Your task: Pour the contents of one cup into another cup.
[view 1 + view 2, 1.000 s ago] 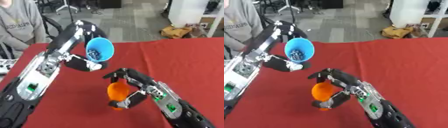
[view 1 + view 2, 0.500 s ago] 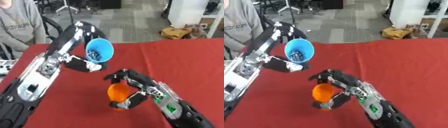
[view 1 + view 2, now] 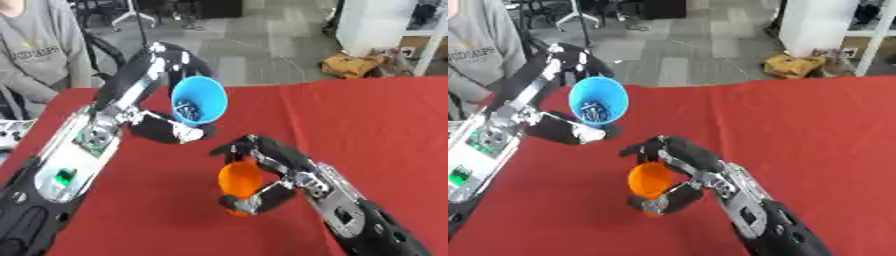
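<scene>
The blue cup (image 3: pixel 199 100) was held up off the table, nearly upright, its open mouth seen from above, with a small cluster of dark metal bits showing inside near the lower wall; the left robot hand (image 3: pixel 166 131) had its fingers curled round the cup from below and behind. The orange cup (image 3: pixel 240 182) stood lower and toward the robot's right of that hand, close to the red table (image 3: pixel 367 120), its mouth facing up, gripped round its body by the curled fingers and thumb of the right robot hand (image 3: pixel 271 175). The two cups were near each other but apart, the blue one above and to the left of the orange one. By the look of it, the pour had not begun: the blue cup was nearly upright and its contents sat inside it. The next move would likely call for bringing the blue rim over the orange mouth and tipping it, with the orange cup kept steady so the bits fell in, not onto the table.
</scene>
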You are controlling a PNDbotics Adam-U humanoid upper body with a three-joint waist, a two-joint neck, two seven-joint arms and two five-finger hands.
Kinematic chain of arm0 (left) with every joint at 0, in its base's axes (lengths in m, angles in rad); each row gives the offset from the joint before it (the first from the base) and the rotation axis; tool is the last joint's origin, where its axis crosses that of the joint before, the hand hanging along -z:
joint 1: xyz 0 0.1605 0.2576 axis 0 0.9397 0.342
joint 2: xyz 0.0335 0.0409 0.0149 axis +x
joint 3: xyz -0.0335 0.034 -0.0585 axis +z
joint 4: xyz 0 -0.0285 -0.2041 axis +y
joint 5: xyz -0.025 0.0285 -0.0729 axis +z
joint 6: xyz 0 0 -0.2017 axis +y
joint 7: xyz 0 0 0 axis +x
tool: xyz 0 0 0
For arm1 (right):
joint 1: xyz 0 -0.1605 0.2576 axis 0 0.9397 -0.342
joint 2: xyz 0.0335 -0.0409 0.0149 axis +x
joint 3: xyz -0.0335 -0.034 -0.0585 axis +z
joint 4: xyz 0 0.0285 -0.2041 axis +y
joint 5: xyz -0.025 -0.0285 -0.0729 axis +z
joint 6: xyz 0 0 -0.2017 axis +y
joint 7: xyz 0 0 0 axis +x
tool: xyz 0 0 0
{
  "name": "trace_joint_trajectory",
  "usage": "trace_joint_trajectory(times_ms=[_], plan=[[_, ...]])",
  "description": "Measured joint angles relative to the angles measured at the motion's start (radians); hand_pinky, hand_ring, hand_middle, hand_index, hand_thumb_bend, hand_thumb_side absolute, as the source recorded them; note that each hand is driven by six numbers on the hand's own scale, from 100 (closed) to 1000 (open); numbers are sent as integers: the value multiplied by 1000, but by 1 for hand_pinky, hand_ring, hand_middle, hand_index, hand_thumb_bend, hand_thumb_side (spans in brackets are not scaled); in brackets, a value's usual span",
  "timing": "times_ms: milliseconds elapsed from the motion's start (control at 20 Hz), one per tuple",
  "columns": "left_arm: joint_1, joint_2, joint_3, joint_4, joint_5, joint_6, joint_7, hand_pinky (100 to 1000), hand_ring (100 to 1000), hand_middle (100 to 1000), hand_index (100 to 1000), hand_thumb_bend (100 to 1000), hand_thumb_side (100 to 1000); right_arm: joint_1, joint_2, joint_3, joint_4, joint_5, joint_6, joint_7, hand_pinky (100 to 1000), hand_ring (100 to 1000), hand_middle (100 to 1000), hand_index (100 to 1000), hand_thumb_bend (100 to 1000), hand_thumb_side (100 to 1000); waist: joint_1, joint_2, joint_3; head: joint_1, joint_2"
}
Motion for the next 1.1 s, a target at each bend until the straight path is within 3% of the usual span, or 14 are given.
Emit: trace_joint_trajectory(times_ms=[550,1100], plan=[[-4,0,-2,-5,-118,-37,-31,352,285,321,659,651,100,-14,0,1,8,69,-18,-30,465,375,477,862,345,521,0,-2,3,0,0],[-23,-16,-13,10,-274,-62,-47,355,280,329,656,652,100,-14,2,1,12,73,-25,-24,464,374,477,863,339,517,0,-2,0,0,-8]])
